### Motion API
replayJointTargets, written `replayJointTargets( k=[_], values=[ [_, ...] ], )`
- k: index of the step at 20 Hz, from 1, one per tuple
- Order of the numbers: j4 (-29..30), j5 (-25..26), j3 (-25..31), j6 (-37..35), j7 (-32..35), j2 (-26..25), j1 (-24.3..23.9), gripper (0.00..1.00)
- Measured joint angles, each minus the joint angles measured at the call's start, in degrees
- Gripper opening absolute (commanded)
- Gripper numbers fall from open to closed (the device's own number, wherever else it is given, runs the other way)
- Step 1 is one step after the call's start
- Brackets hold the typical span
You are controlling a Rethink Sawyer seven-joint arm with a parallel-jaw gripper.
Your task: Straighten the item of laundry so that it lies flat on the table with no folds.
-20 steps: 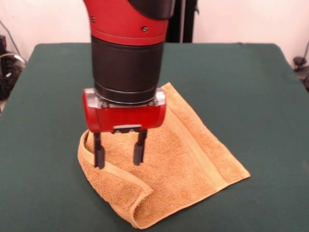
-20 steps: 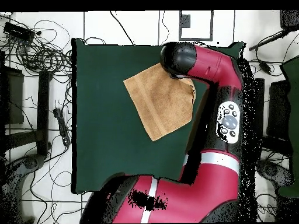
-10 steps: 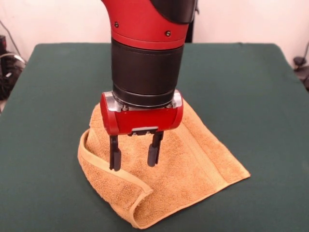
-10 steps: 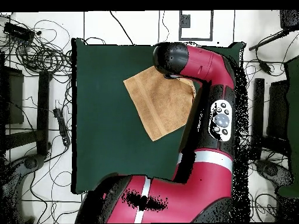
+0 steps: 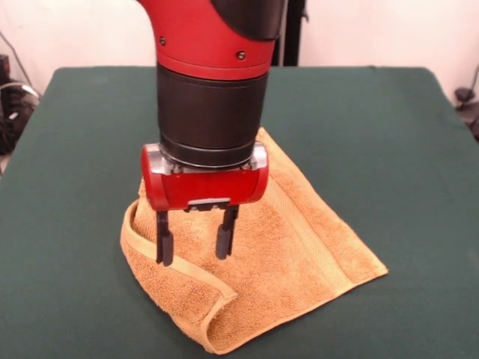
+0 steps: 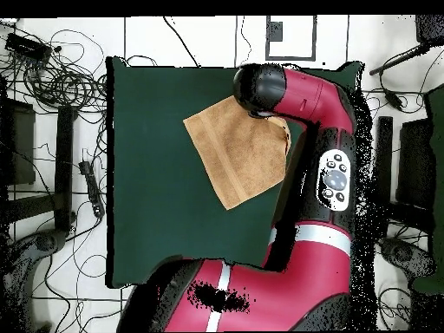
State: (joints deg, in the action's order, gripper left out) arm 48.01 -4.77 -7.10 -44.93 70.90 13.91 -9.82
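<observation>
Your gripper point(image 5: 194, 246) hangs with fingers apart over the golden-orange towel point(image 5: 284, 254), which lies rumpled, its edge curled up, on the table point(image 5: 389, 134).

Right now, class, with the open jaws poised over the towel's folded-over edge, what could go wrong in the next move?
1. The gripper may close on both layers of the towel at the folded hem, so the fold lifts instead of opening.
2. One finger sits near the hem; it might slip off.
3. Dragging could bunch the towel on the table.
</observation>
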Motion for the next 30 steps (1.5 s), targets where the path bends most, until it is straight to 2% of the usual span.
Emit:
replayJointTargets(
  k=[30],
  values=[
    [-0.07,-0.01,0.26,2.21,0.0,-2.44,0.1,1.0]
  ],
)
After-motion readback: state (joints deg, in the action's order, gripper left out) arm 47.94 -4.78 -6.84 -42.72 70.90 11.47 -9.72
